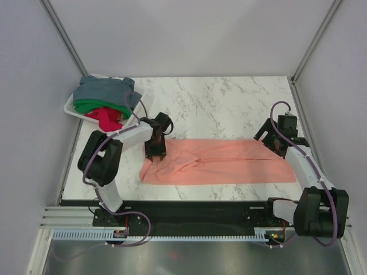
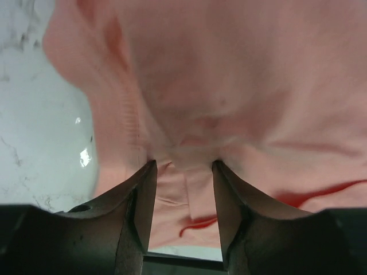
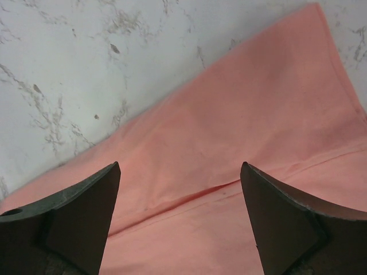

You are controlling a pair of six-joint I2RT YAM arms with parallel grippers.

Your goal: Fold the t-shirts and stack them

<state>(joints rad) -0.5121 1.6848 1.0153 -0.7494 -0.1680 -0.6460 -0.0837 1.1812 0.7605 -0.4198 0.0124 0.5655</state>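
Observation:
A salmon-pink t-shirt [image 1: 223,163] lies folded into a long strip across the near middle of the table. My left gripper [image 1: 156,150] stands on its rumpled left end. In the left wrist view the gripper [image 2: 183,165] has its jaws partly apart, and a ridge of pink cloth [image 2: 192,154] sits between the tips. My right gripper [image 1: 281,146] hovers over the strip's far right corner. It is wide open and empty in the right wrist view [image 3: 180,172], above a lengthwise fold line [image 3: 189,195]. Grey-blue [image 1: 106,87], green [image 1: 94,105] and red [image 1: 107,118] shirts are heaped at the far left.
The heap sits in a white basket [image 1: 70,107] at the table's far left corner. White marble tabletop [image 1: 229,103] lies behind the shirt. Grey walls with metal posts enclose the left, right and back. The arm bases stand on a rail [image 1: 189,209] at the near edge.

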